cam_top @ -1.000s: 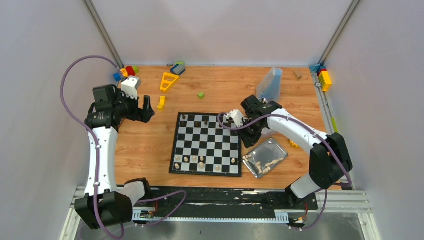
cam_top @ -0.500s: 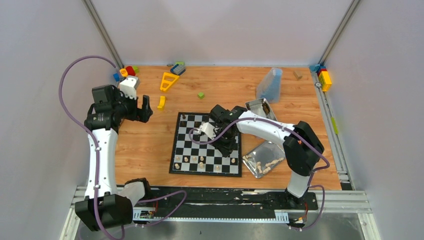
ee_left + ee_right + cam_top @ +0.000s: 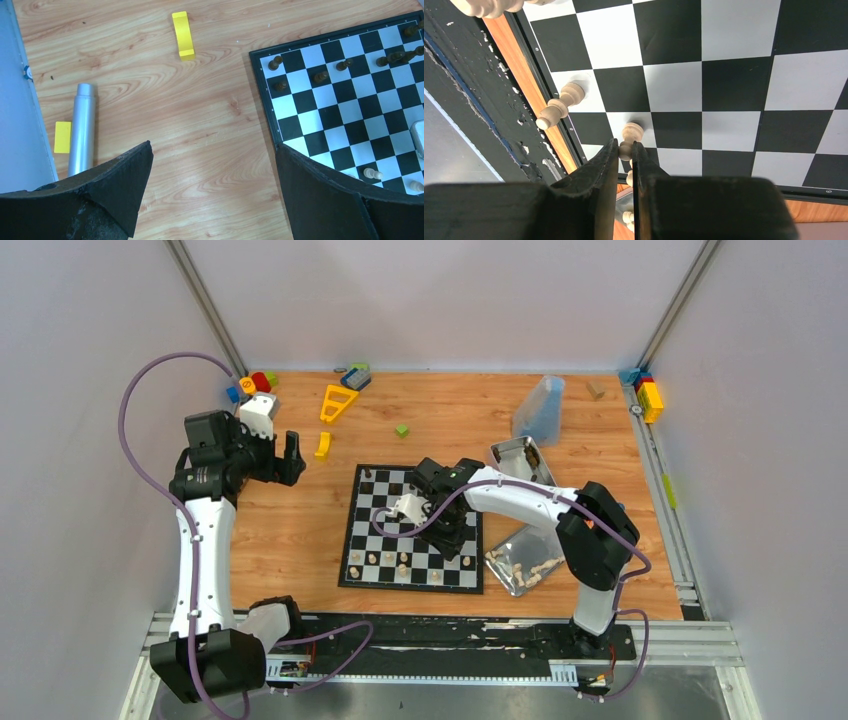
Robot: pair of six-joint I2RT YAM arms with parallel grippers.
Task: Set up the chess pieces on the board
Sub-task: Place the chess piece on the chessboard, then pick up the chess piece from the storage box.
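Observation:
The black-and-white board (image 3: pixel 392 532) lies mid-table. Dark chess pieces (image 3: pixel 367 474) stand along its far rows and cream ones (image 3: pixel 372 558) along its near rows. My right gripper (image 3: pixel 452 535) reaches over the board's right half. In the right wrist view this gripper (image 3: pixel 625 145) is shut on the head of a cream piece (image 3: pixel 632 131), whose base is low over a white square near the board's edge. Another cream piece (image 3: pixel 559 106) stands beside it. My left gripper (image 3: pixel 290 455) hangs open left of the board, and in its own view (image 3: pixel 212 150) nothing lies between the fingers.
A metal tray (image 3: pixel 553 535) with loose cream pieces sits right of the board, a second tray (image 3: pixel 512 452) behind it. A clear plastic tub (image 3: pixel 540 405), yellow blocks (image 3: pixel 337 400), a green cube (image 3: pixel 401 430) and colourful bricks (image 3: pixel 250 385) lie at the back. A silver cylinder (image 3: pixel 82 130) lies at the left.
My right arm swung left from beside the trays to over the board, its gripper staying shut, then settled toward the near right squares. The left arm has not moved.

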